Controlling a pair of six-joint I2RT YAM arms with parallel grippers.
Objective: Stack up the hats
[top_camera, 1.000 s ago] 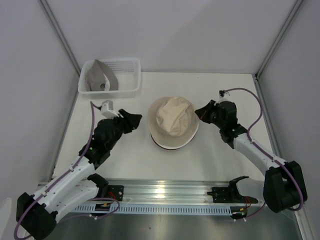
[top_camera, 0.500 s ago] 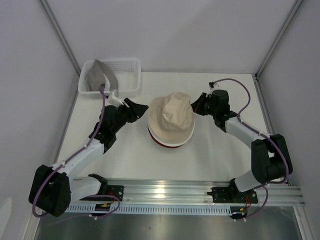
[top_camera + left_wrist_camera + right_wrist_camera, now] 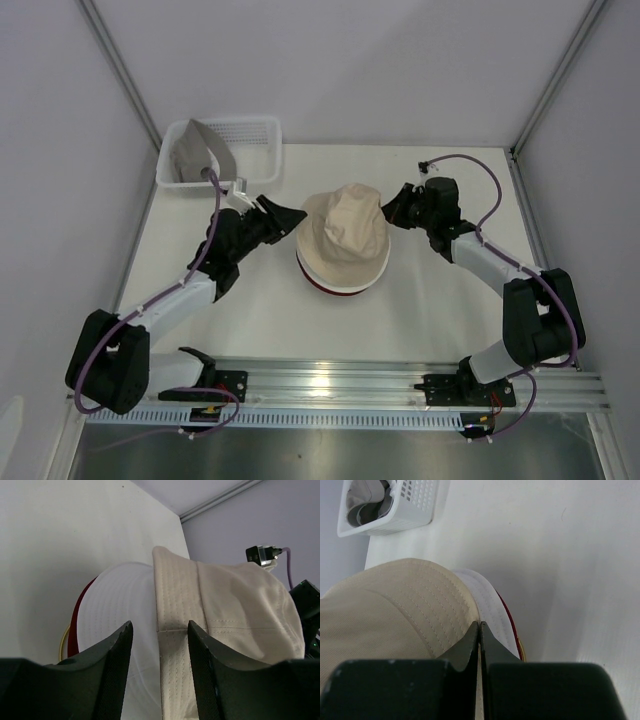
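A beige hat (image 3: 345, 230) lies on top of a white hat (image 3: 322, 276) and a dark red hat (image 3: 338, 291) in the middle of the table. My right gripper (image 3: 388, 210) is shut on the beige hat's right brim (image 3: 395, 615), with the white hat (image 3: 490, 605) and the dark red rim (image 3: 512, 625) showing just below. My left gripper (image 3: 297, 215) stands open at the stack's left side; between its fingers (image 3: 160, 625) I see the beige brim (image 3: 235, 605) and the white hat (image 3: 120, 600). A grey hat (image 3: 195, 155) lies in the basket.
A white mesh basket (image 3: 250, 150) stands at the far left corner of the table, also visible in the right wrist view (image 3: 415, 505). Grey walls close in the table on three sides. A metal rail runs along the near edge.
The right gripper has pulled the beige hat's right brim inward. The left gripper has reached right, up to the stack's left brim.
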